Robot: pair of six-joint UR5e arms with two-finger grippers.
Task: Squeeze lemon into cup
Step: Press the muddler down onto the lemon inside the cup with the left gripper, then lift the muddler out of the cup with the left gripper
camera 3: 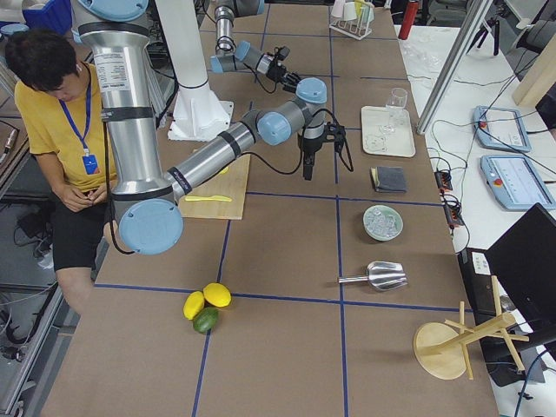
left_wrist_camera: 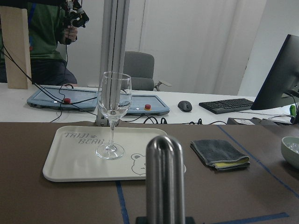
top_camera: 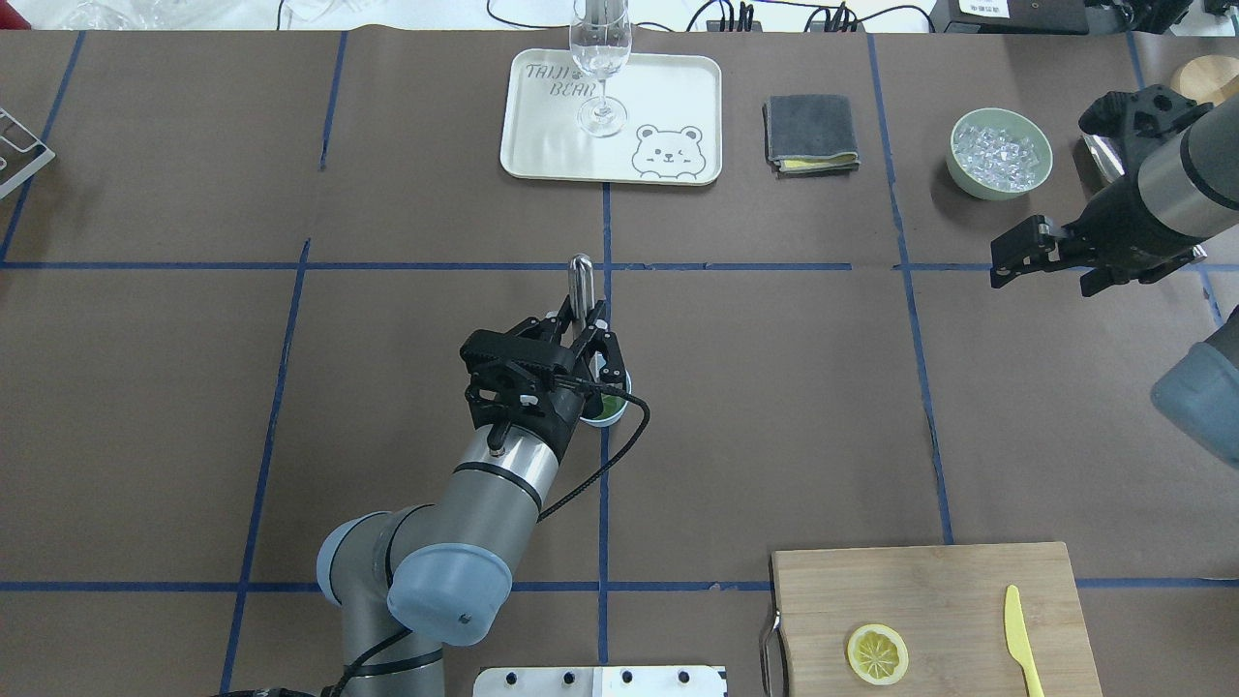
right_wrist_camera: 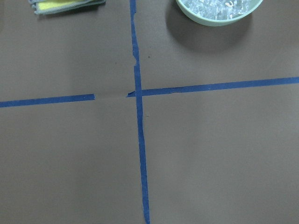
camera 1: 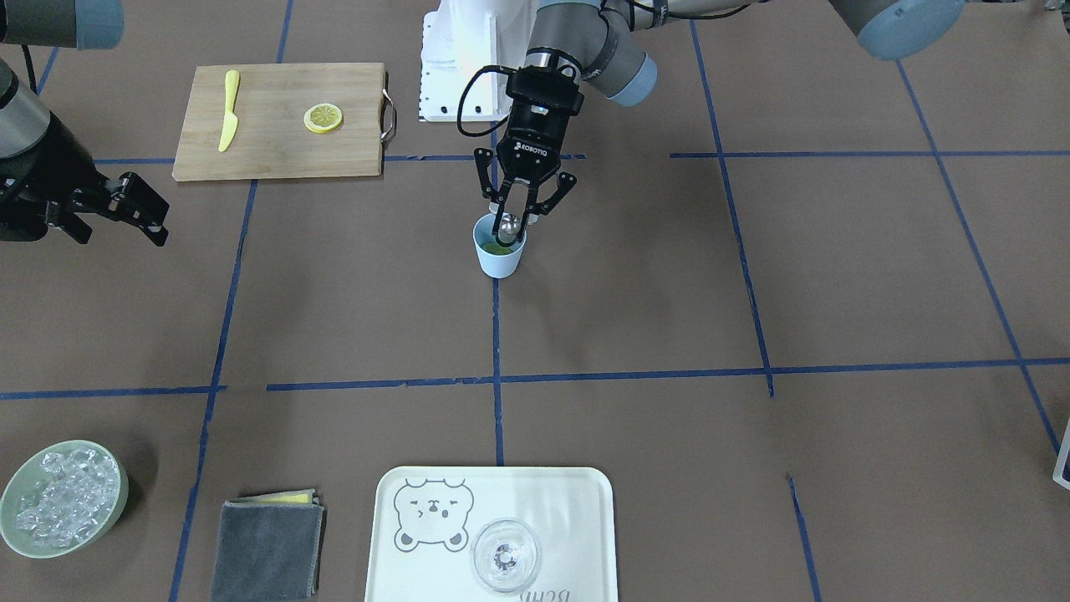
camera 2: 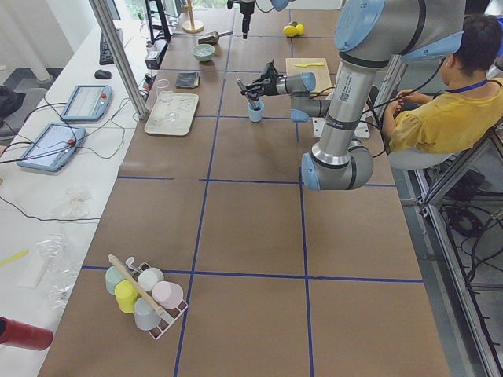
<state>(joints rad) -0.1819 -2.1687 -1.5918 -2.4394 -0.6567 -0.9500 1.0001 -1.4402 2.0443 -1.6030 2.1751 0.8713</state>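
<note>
The left gripper (camera 1: 512, 219) is seen clenched on an upright metal rod (top_camera: 581, 281), whose lower end is sunk in the cup (camera 1: 500, 257) at mid-table, where something green (camera 1: 496, 248) is held. The lemon (camera 1: 323, 118) is left flat, cut face up, on the board (camera 1: 276, 146), well apart from the cup and near the knife (camera 1: 228, 110). The right gripper (camera 1: 155, 219) is held above bare table with its jaws parted and nothing between them.
</note>
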